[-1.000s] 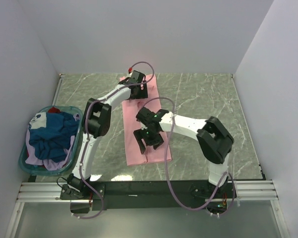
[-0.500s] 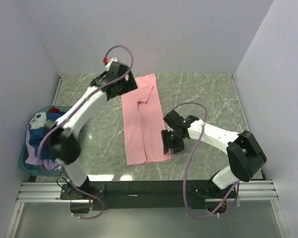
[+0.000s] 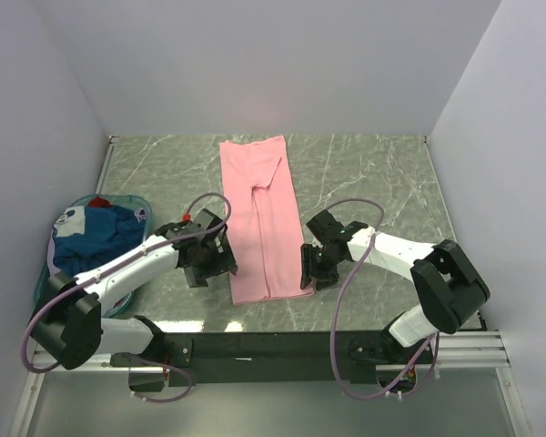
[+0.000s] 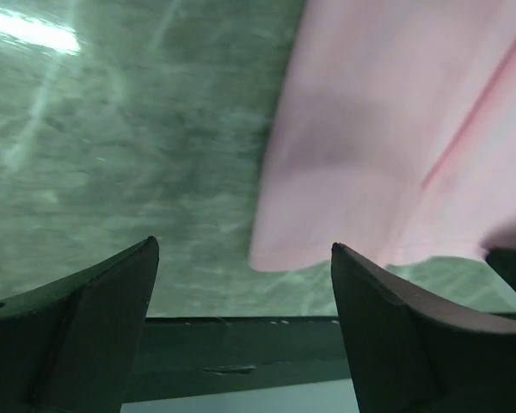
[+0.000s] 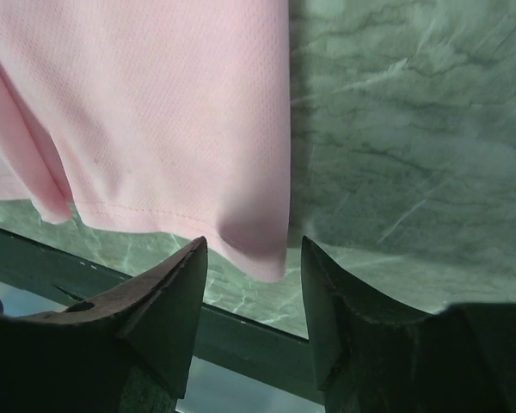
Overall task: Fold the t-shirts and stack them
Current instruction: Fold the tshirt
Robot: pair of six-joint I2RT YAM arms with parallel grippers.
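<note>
The light pink t-shirt (image 3: 262, 218) lies flat as a long folded strip down the middle of the table. My left gripper (image 3: 220, 269) is open beside its near left corner, which shows in the left wrist view (image 4: 370, 155). My right gripper (image 3: 308, 276) is open at the near right corner, which lies between its jaws in the right wrist view (image 5: 249, 232), not pinched. The other t-shirts (image 3: 96, 246), blue, white, red and purple, are bunched in the basket at the left.
The teal plastic basket (image 3: 142, 238) stands at the table's left edge, close to my left arm. The black rail (image 3: 282, 339) runs along the table's near edge, just beyond both grippers. Grey walls close in the back and sides.
My left arm has swung from the shirt's far end down to its near left corner. My right gripper has shifted slightly to the near right corner. The shirt lies still.
</note>
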